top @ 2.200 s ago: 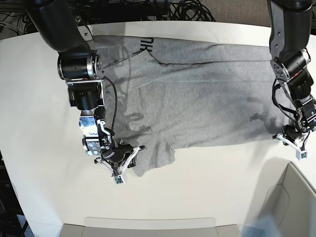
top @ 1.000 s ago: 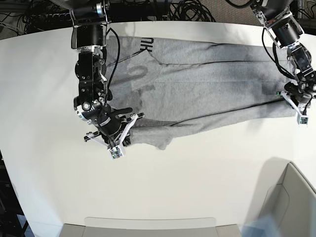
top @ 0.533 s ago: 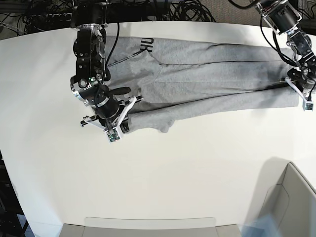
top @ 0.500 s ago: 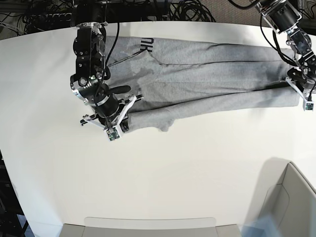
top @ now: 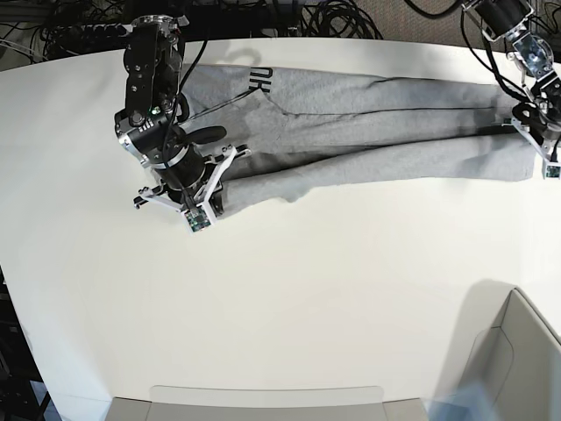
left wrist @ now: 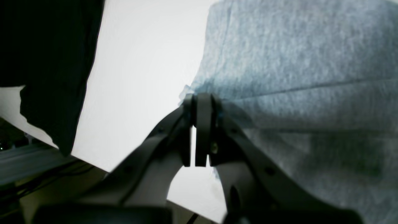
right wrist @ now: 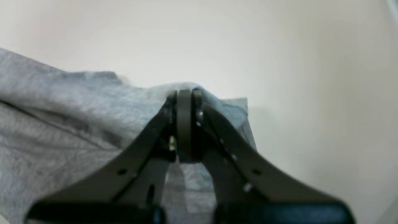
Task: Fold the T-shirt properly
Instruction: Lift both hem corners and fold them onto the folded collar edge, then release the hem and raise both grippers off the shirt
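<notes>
T-shirt (top: 368, 132): grey, stretched along the far edge of the bench (top: 289, 307), near half doubled over. Left hand (left wrist: 199, 102) and right hand (right wrist: 185, 96): each pinching a corner of the cloth. Step: lengthwise fold. Next: lay edge level, release.

Your two arms: black housings, black fingers.
Your right arm (top: 149, 96) is black-cased with a loose black cable; both grippers' fingers (left wrist: 199, 130) look dark with small screws, though wrist views are blurry.
</notes>
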Available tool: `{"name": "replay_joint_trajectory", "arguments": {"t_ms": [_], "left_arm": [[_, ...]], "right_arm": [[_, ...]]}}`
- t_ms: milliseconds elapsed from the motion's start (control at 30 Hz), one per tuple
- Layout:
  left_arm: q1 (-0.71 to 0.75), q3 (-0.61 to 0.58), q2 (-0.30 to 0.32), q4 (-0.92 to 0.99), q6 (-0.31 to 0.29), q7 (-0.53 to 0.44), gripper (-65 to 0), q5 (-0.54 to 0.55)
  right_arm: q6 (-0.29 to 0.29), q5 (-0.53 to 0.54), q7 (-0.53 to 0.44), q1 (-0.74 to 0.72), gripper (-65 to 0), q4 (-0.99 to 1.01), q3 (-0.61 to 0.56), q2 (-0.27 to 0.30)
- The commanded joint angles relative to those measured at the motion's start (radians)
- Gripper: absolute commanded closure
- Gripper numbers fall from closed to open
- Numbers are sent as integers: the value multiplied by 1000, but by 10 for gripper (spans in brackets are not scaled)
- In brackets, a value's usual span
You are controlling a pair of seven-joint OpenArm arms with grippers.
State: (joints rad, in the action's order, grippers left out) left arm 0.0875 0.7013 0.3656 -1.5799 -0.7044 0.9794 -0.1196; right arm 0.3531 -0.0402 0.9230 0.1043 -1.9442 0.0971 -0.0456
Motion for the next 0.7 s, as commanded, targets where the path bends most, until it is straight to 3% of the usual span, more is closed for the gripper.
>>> {"name": "replay_joint_trajectory", "arguments": {"t_ms": [0,667], "left_arm": [[-2,7,20,-18,6,-10,0,-2],[56,76,-40,-23,6,-10,0,-7]], "right_arm": [[4,6,-22,-8,0,-28,17,-3],[41,6,-31,236,0,-87,46,-9]]}}
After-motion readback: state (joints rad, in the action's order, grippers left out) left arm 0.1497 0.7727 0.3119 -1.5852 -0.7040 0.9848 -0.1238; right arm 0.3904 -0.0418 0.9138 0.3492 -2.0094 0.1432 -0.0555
